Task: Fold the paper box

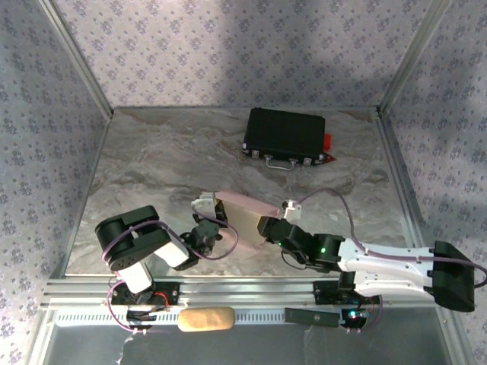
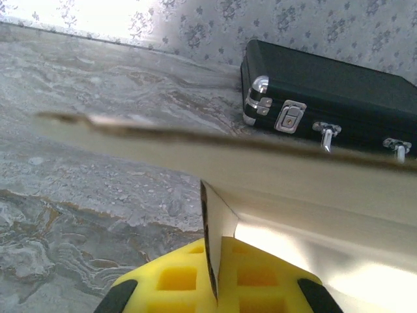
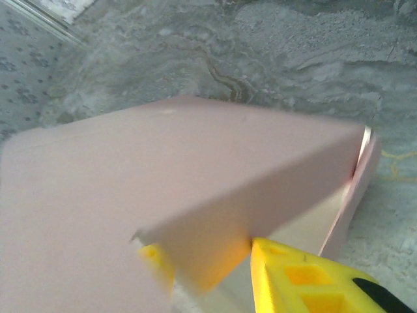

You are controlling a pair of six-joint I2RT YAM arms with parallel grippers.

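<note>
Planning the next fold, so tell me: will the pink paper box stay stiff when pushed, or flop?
Probably floppy: the paper box is thin card, and its long edge bows slightly in the left wrist view. Likely light, since the left gripper seems to hold it by one pinched flap. A hard push may crease it.

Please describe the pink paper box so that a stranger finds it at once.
On the grey marbled table, look near the front edge, between the left gripper and right gripper. The paper box is there: thin pink card, partly folded, unlike the black case at the back.
</note>
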